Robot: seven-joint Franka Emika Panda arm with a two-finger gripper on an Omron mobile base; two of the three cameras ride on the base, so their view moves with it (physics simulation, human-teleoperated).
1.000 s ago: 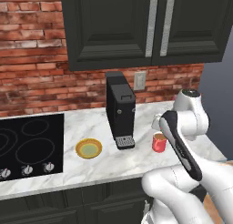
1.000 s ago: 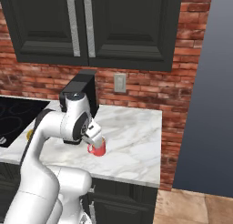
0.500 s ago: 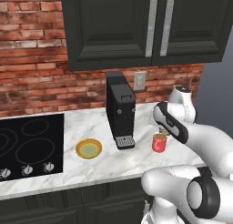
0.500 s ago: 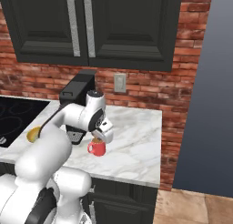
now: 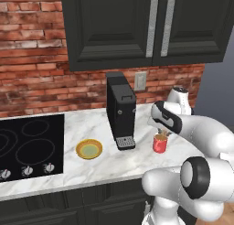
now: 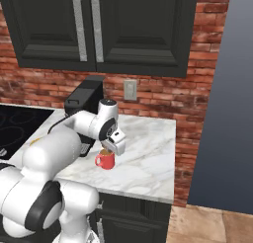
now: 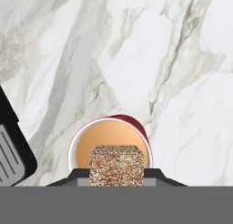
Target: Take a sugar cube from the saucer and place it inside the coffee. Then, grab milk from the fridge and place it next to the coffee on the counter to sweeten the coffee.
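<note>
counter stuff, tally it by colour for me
red: 1, the cup
yellow: 1, the saucer
black: 1, the coffee machine
beige: 1, the sugar cube, held between the gripper fingers right over the cup
total: 4

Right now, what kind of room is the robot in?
It looks like a home kitchen: a black cooktop set into a white marble-look counter, a black coffee machine beside a small red cup, and dark wall cabinets on red brick.
</note>
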